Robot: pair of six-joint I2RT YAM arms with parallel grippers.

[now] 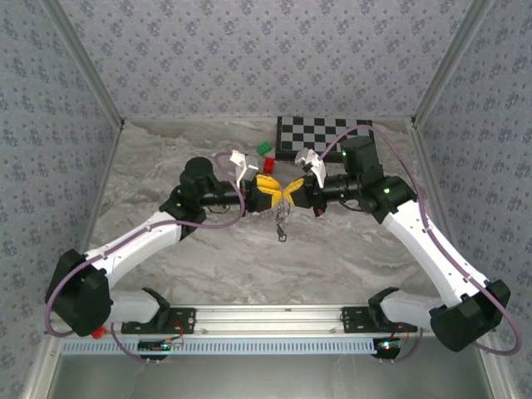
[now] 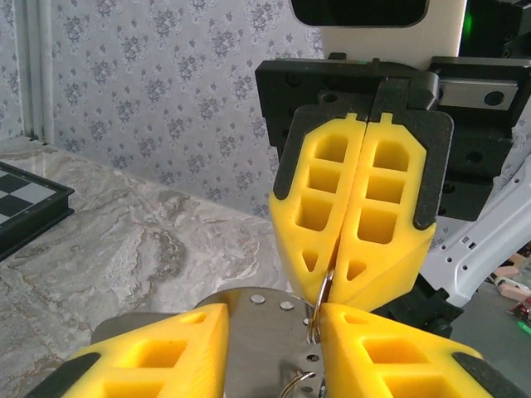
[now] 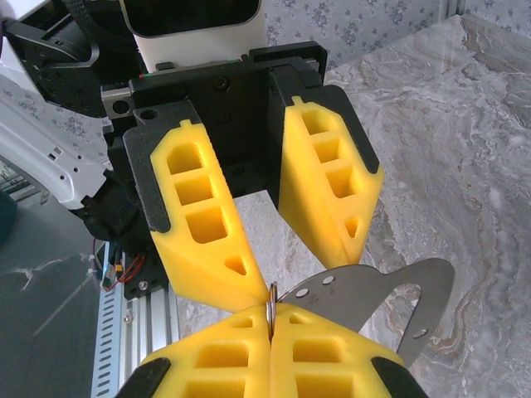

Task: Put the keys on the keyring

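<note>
The keyring (image 3: 270, 303) is a thin silvery wire ring, seen edge-on. My right gripper (image 3: 270, 319) is shut on it, and the pads (image 2: 365, 207) show pressed together around the keyring (image 2: 322, 290). Facing it, my left gripper (image 2: 274, 319) is part open around a flat silvery metal plate (image 2: 257, 348) with small holes, and the keyring sits at that plate's edge. A second small ring (image 2: 300, 383) hangs from the plate. Both grippers (image 1: 278, 193) meet tip to tip above the table's middle. A small dark bunch, seemingly the keys (image 1: 283, 226), dangles below them.
A folded chessboard (image 1: 324, 135) lies at the back right of the marble table (image 1: 166, 166). A green block (image 1: 264, 149) and a red block (image 1: 269, 163) sit just behind the grippers. Patterned walls close in three sides.
</note>
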